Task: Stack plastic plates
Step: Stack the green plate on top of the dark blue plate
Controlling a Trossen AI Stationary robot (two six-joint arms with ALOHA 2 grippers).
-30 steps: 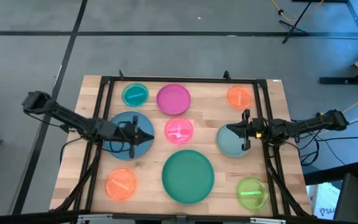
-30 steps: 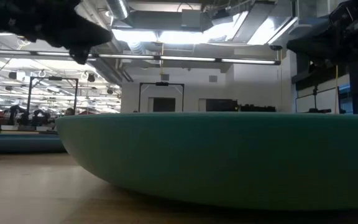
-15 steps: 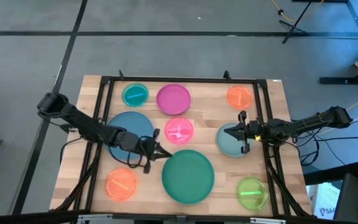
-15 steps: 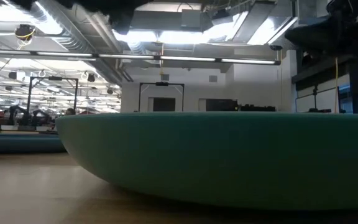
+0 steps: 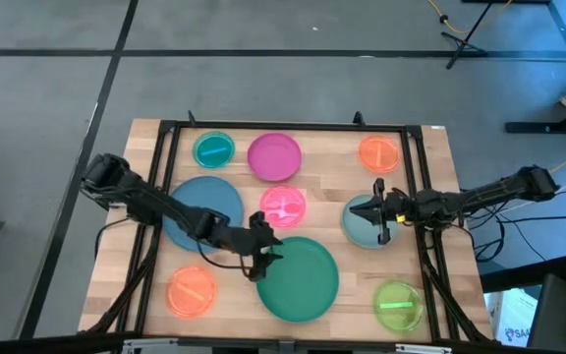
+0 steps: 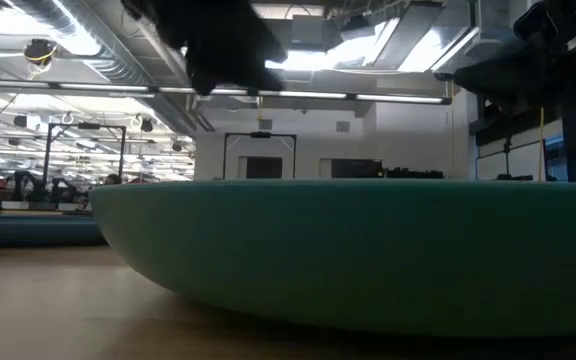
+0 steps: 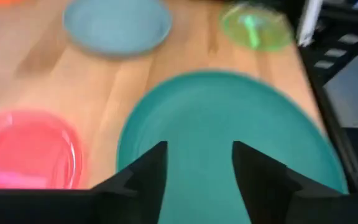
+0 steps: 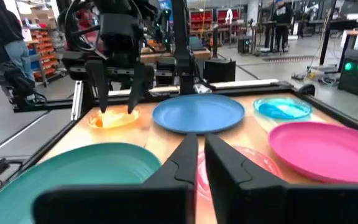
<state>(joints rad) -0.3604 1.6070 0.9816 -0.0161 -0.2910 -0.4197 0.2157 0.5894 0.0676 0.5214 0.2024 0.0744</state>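
Observation:
Several plastic plates lie flat on the wooden table: a large teal plate (image 5: 303, 280) near the front, a large blue one (image 5: 199, 202), a pink one (image 5: 283, 206), a magenta one (image 5: 274, 156), a small teal one (image 5: 213, 149), two orange ones (image 5: 378, 152) (image 5: 192, 291), a lime green one (image 5: 398, 305) and a grey-blue one (image 5: 362, 228). My left gripper (image 7: 199, 152) hovers open above the large teal plate's left rim (image 7: 129, 143), clear of it in the low view (image 6: 223, 50). My right gripper (image 8: 200, 140) hangs shut over the grey-blue plate.
A black metal frame (image 5: 283, 126) runs around the tabletop. Bare wood (image 5: 234, 295) shows between the plates near the front edge. Beyond the table stand workshop shelves, and a person (image 8: 5, 50) shows at the far left.
My left gripper has swung from above the large blue plate toward the table's right and near edges, and now stands over the large teal plate's left rim. My right gripper has shifted slightly toward the left over the grey-blue plate. No plate has moved.

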